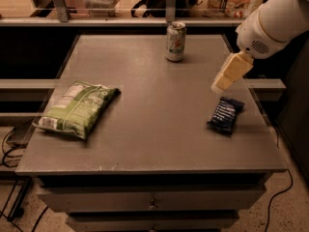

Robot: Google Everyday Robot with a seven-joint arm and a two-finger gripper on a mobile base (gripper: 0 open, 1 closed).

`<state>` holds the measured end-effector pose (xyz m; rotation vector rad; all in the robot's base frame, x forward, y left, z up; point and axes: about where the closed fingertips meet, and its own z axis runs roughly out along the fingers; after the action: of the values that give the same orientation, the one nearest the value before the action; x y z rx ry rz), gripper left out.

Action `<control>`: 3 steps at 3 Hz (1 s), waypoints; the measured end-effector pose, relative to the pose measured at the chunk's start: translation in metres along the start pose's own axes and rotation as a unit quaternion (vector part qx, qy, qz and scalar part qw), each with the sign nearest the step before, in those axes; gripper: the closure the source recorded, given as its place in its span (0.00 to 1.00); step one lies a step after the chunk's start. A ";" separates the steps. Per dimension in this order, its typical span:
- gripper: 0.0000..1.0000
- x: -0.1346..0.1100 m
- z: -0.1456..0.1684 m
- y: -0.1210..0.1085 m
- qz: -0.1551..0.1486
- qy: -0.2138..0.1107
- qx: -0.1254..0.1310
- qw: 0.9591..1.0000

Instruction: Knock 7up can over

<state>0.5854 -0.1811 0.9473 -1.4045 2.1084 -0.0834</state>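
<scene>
Gripper (pixel 225 77) hangs in the right part of the frame, above the table (pixel 159 129) and touching nothing. It is a pale, cream-coloured block slanting down and to the left from the white arm (pixel 273 23), which enters from the upper right corner. Whether it is spread or closed cannot be told from this angle, and it carries nothing that shows.

Just below it in the frame, toward the lower right, lies the dark blue snack wrapper (pixel 225 115), flat on the table and apart from the gripper. Farther out, toward the upper middle of the frame, the 7up can (pixel 175 41) stands upright near the table's far edge, well apart from the gripper. Far across, at the left of the frame, the green chip bag (pixel 77 108) lies flat.

Judging by this, the step in hand is the approach: the can has not been touched and the task is barely begun. The next move calls for carrying the gripper up and leftward in the frame until it is level with the can's side. Then comes a sideways push, best placed high on the can so that it tips rather than slides. The wrapper sits under the present position, so the gripper should keep above it on the way.
</scene>
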 end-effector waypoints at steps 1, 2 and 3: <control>0.00 -0.021 0.037 -0.025 0.006 -0.016 -0.004 1.000; 0.00 -0.021 0.037 -0.025 0.006 -0.016 -0.004 1.000; 0.00 -0.040 0.057 -0.036 0.022 -0.060 -0.010 0.998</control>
<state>0.6547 -0.1473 0.9319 -1.3391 2.0449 0.0397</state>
